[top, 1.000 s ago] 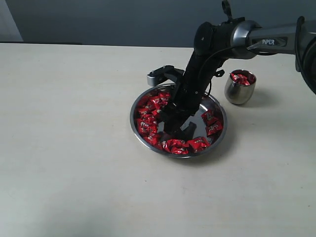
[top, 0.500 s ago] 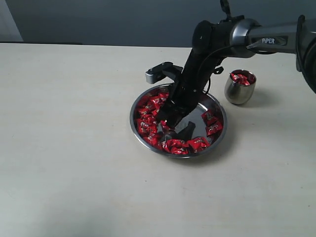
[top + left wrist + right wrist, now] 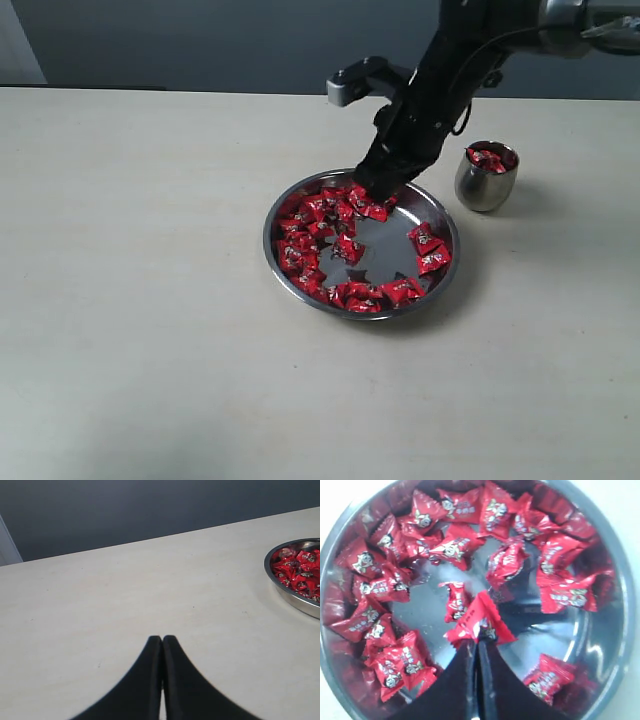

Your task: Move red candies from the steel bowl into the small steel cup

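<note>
Holding one red candy [image 3: 479, 621] by its wrapper, with the right jaws pinched narrow on it, over the far part of the steel bowl [image 3: 268, 240]. In the bowl, many red candies [image 3: 300, 255] lying mostly along the rim, with the middle partly bare. On the counter [image 3: 150, 300] near the bowl's right side, not touching it, the small steel cup [image 3: 486, 185], upright, with a few red candies inside. Left jaws pressed together with nothing between, over bare counter, apart from the bowl.
</note>
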`<state>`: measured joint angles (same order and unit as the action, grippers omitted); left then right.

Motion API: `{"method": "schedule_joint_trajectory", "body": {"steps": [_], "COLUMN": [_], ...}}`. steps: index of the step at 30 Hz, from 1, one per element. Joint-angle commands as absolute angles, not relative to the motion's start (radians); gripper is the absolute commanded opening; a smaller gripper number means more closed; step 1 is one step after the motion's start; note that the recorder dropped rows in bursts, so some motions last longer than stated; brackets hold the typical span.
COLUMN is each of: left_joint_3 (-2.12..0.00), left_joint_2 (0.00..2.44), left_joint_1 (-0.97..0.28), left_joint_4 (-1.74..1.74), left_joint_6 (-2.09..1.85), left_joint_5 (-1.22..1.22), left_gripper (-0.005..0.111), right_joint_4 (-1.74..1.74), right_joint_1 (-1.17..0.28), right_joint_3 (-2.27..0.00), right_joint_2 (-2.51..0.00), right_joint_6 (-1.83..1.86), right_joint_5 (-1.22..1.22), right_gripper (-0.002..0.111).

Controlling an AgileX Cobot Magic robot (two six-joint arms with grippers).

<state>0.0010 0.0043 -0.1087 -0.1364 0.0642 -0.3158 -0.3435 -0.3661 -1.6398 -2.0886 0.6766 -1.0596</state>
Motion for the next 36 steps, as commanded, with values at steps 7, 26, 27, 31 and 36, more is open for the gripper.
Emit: {"method": "schedule_joint_trajectory", "body": {"steps": [7, 26, 27, 31, 36], "left_joint_3": [0.0, 0.0, 0.0, 0.0, 0.0], "left_joint_2": [0.0, 0.0, 0.0, 0.0, 0.0], "left_joint_1": [-0.112, -0.112, -0.112, -0.112, -0.112], "left_joint_4": [-0.135, -0.135, -0.135, -0.135, -0.135], "left_joint_6": [0.068, 0.068, 0.068, 0.068, 0.068], "left_joint_5": [-0.31, -0.31, -0.31, -0.31, -0.31], "left_gripper": [0.0, 0.0, 0.0, 0.0, 0.0], "right_joint_4": [-0.462, -0.38, -0.362, -0.312, -0.285], "right_joint_1": [-0.263, -0.048, -0.046, -0.044, -0.044], "right_joint_3": [-1.64, -1.64, -1.64, -1.64, -1.64], "right_joint_2": [-1.994, -2.004, -2.011, -2.042, -2.079], "right_joint_6": [0.786, 0.651, 0.636, 0.593, 0.585], "right_joint_5": [-1.118, -0.953, -0.947, -0.932, -0.928], "right_gripper": [-0.001, -0.001, -0.001, -0.001, -0.001]}}
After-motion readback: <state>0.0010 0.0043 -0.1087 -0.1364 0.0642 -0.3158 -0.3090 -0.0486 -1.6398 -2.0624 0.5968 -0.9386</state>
